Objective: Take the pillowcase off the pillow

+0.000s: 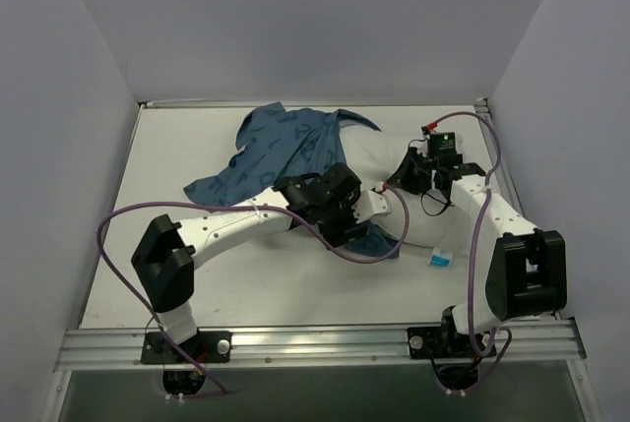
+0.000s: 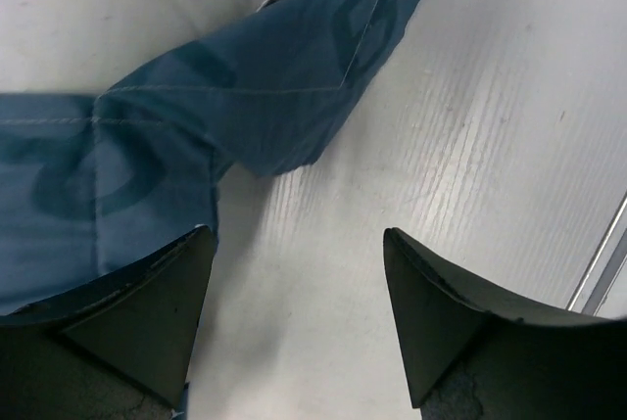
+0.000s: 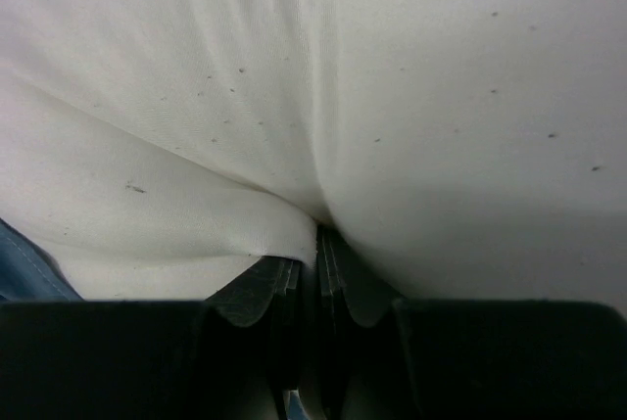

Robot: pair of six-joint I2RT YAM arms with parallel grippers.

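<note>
From above, we see the pillowcase (image 1: pixel 281 147) bunched at the far left, mostly peeled off the pillow (image 1: pixel 379 158). On the left wrist, the left gripper (image 2: pixel 294 283) stands spread and empty, just beside blue cloth. On the right wrist, the right gripper (image 3: pixel 315 254) pinches a white pillow fold. We judge the stripping nearly finished; next, the left must clamp cloth and pull away.

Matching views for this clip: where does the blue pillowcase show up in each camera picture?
Top external: the pillowcase lies bunched at upper centre, left of the white pillow.
Left wrist: it fills the upper left, reaching down to the left jaw.
Right wrist: only a blue sliver at the lower left edge.
Shared landmark: the pillow, which fills the right wrist view; the left wrist view shows part of it.
</note>
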